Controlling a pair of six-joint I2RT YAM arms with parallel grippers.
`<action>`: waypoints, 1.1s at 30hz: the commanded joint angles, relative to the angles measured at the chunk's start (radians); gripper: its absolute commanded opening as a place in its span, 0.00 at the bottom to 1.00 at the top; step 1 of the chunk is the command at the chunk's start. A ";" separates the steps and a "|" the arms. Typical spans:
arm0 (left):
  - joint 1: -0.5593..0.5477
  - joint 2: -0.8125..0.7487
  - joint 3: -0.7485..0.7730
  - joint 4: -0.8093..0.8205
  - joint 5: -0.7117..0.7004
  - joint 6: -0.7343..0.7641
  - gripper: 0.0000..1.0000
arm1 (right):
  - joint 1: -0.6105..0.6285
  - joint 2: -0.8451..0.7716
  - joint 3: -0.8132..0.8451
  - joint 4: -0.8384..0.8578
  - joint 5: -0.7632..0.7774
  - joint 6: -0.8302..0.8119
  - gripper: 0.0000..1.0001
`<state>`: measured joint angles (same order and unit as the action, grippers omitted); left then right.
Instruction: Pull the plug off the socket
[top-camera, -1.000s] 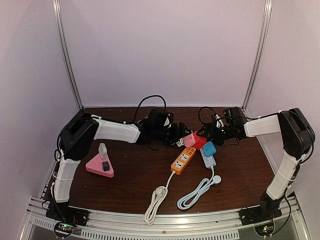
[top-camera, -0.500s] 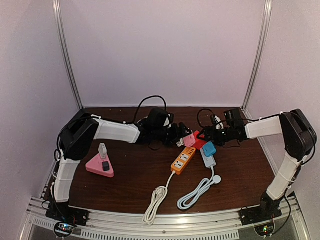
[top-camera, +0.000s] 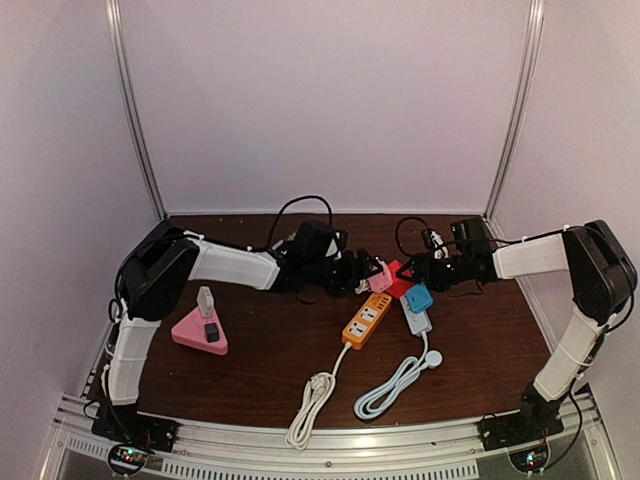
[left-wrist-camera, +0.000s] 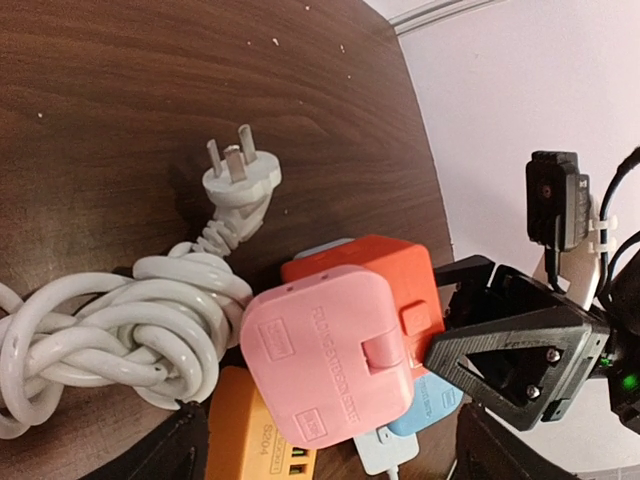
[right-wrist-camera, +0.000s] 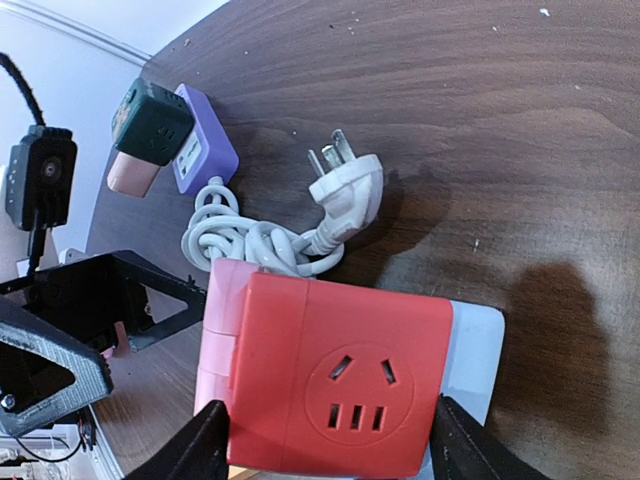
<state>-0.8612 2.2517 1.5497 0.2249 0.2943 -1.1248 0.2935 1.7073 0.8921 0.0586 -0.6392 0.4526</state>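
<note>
Covering most of red socket (left-wrist-camera: 405, 268), pink plug (left-wrist-camera: 325, 365)

A plain back wall (top-camera: 320, 100) of pale lilac-white closes the far side of the enclosure, with a like left wall (top-camera: 55, 150) and right wall (top-camera: 590, 120) beside it. Two slim aluminium posts (top-camera: 134, 110) stand in the rear corners, leaning slightly outward in the top view. The table (top-camera: 270, 370) has a dark brown wood-grain top, matte, with small pale specks visible in the wrist views. A ribbed aluminium rail (top-camera: 330, 440) runs along its near edge. A metal strip (left-wrist-camera: 440, 12) lines the joint between tabletop and wall. The light is soft and even, casting faint, blurred shadows.
</note>
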 joint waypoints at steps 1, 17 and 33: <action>-0.006 0.002 -0.041 0.065 0.020 -0.023 0.87 | -0.019 0.039 -0.012 0.008 -0.048 0.038 0.63; -0.038 0.086 0.026 0.130 0.039 -0.095 0.88 | -0.029 0.064 -0.014 0.046 -0.107 0.070 0.62; -0.042 0.095 0.024 0.321 0.054 -0.173 0.83 | -0.030 0.086 -0.015 0.040 -0.112 0.065 0.62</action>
<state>-0.9005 2.3608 1.5639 0.4480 0.3359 -1.2804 0.2619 1.7554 0.8925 0.1429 -0.7589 0.5278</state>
